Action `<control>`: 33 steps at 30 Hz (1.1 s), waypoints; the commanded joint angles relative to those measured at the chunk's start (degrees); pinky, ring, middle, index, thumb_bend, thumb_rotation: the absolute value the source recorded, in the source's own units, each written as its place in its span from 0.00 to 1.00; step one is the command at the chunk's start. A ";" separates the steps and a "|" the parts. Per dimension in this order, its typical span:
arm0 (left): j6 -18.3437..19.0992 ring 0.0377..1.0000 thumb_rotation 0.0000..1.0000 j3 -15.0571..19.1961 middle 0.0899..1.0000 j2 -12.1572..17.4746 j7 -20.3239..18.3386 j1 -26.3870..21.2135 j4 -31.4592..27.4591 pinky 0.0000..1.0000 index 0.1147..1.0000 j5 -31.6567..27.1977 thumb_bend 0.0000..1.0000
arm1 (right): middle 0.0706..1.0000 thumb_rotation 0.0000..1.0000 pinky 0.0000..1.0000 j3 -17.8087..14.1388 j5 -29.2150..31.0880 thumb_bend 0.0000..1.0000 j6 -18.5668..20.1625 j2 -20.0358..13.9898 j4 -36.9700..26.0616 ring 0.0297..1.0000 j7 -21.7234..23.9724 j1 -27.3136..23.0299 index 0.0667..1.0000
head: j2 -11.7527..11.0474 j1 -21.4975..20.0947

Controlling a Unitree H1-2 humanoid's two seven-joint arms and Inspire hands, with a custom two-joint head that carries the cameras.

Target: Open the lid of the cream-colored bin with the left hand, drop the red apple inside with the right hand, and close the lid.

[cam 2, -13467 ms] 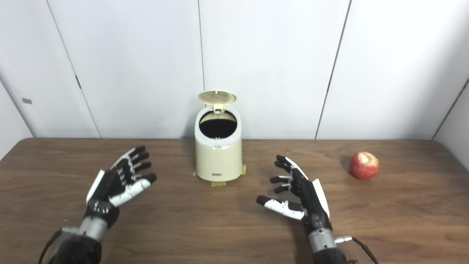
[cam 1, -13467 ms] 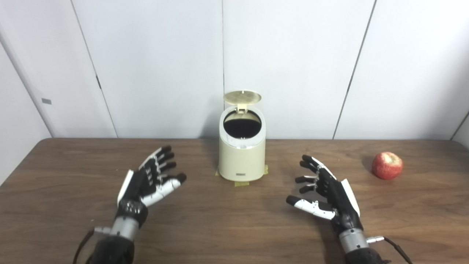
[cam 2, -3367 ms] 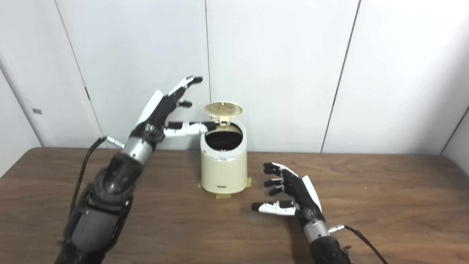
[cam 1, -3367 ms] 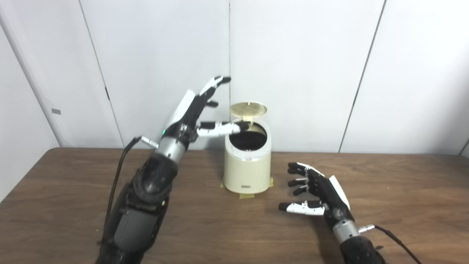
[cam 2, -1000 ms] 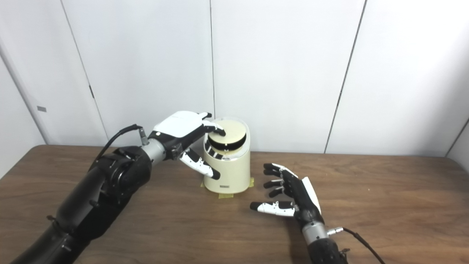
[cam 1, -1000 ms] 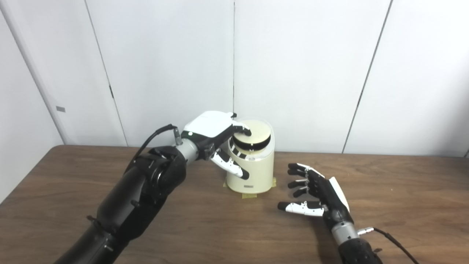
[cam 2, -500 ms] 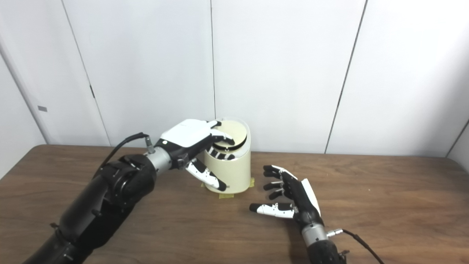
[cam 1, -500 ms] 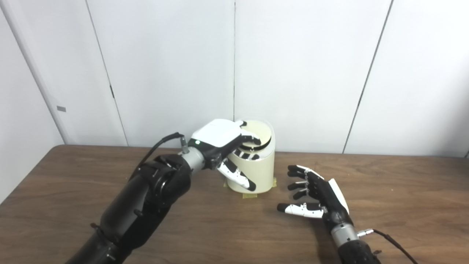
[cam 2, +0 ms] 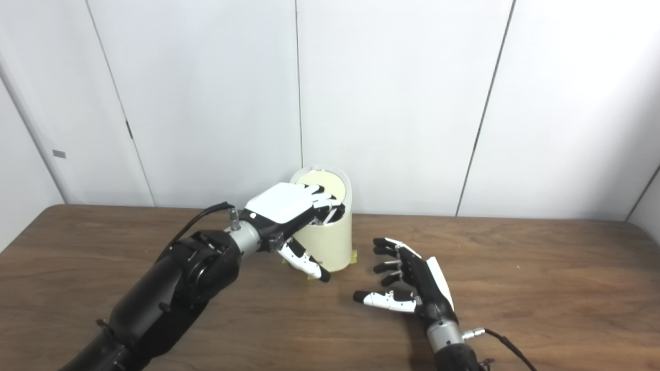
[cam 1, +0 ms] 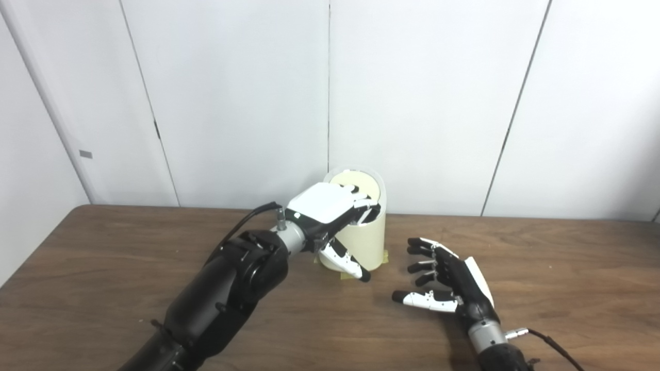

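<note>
A dark brown wooden table [cam 1: 567, 268] with visible grain fills the lower part of both views, its far edge set against the wall. The wall [cam 1: 428, 93] is made up of plain white panels, divided by thin dark vertical seams [cam 1: 329, 82]. A small grey tag [cam 1: 85, 154] is seen on the left panel. The scene is evenly lit, and soft shadows are cast on the tabletop.
</note>
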 commanded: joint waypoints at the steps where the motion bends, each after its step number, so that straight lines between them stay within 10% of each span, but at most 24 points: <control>1: 1.03 1.00 0.41 0.31 0.93 1.06 -0.67 -1.06 2.25 1.00 0.91 0.91 0.98 | 0.74 0.17 0.50 -0.56 0.74 0.76 -1.68 -0.25 -2.07 0.62 -0.55 -2.01 0.74 | 0.01 0.05; 27: 8.23 1.00 0.47 1.62 0.86 3.48 -7.72 -0.37 -4.04 1.00 0.83 6.48 0.92 | 0.74 0.18 0.49 -0.65 1.76 0.76 -2.11 -1.03 -1.28 0.62 -0.01 -3.14 0.74 | 0.25 0.75; 33: 5.54 1.00 0.38 5.33 0.85 2.16 -0.70 2.21 -5.83 1.00 0.82 2.68 0.88 | 0.75 0.19 0.48 -0.54 1.62 0.76 -2.32 -1.05 -1.10 0.63 -0.25 -3.19 0.74 | 0.18 0.68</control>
